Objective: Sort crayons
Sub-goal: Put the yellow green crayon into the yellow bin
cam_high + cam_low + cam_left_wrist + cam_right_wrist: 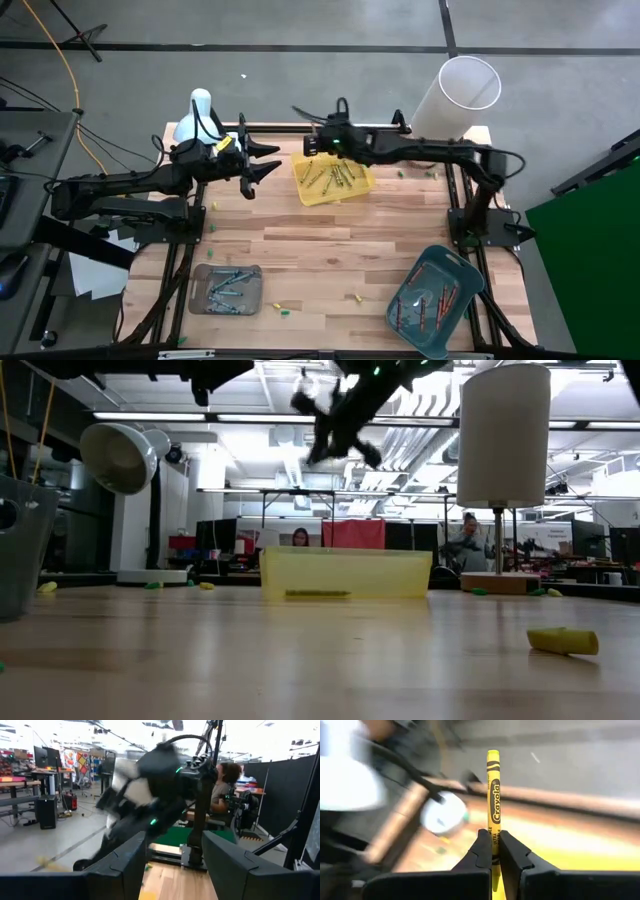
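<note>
Yellow wax, paper-wrapped: your right gripper has its jaws pinched tight on one yellow crayon, gripped near its lower end, most of the stick standing clear past the fingertips. It hangs above the yellow tray. Judge it light, stiff but snappable, with a fairly grippy wrapper; a mid-body hold would lever less than this end hold.

Directly below the jaws, the yellow tray's pile looks like eight or so crayons, though they overlap too much to count surely. Well away from the jaws, the grey tray holds about six bluish ones, the teal tray four or five red-orange. Several loose stubs lie on the table.

Your left gripper waits just beside the yellow tray, jaws part open and empty.
</note>
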You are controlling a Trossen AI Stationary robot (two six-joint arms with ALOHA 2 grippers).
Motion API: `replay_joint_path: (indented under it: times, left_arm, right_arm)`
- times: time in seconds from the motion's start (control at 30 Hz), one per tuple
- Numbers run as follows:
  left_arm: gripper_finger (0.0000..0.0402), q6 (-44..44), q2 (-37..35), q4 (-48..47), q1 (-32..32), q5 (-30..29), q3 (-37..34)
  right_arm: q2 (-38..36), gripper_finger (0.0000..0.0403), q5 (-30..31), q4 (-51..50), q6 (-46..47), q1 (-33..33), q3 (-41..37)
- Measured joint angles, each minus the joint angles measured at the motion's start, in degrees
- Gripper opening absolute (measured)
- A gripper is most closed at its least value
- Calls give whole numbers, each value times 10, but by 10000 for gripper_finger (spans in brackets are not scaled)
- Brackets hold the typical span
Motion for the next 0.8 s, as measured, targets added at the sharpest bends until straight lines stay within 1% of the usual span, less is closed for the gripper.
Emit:
replay_joint_path:
  times: [0.07, 0.13, 0.23, 0.33, 0.53, 0.8]
  left_arm:
    - [181, 1, 0, -6, 0, 0, 0]
    - [181, 0, 0, -12, 0, 0, 0]
    - [181, -5, 0, -18, 0, 0, 0]
    - [181, -5, 0, -18, 0, 0, 0]
    - [181, -5, 0, -17, 0, 0, 0]
    - [181, -5, 0, -17, 0, 0, 0]
  right_arm:
    - [33, 0, -9, -83, 68, -7, 31]
    - [63, 0, -38, -120, 113, -13, 47]
    - [99, 0, -91, -124, 159, -16, 44]
    - [128, 0, -119, -128, 202, -16, 33]
    - [166, 0, -124, -143, 233, -16, 25]
    - [193, 0, -124, -182, 254, -19, 25]
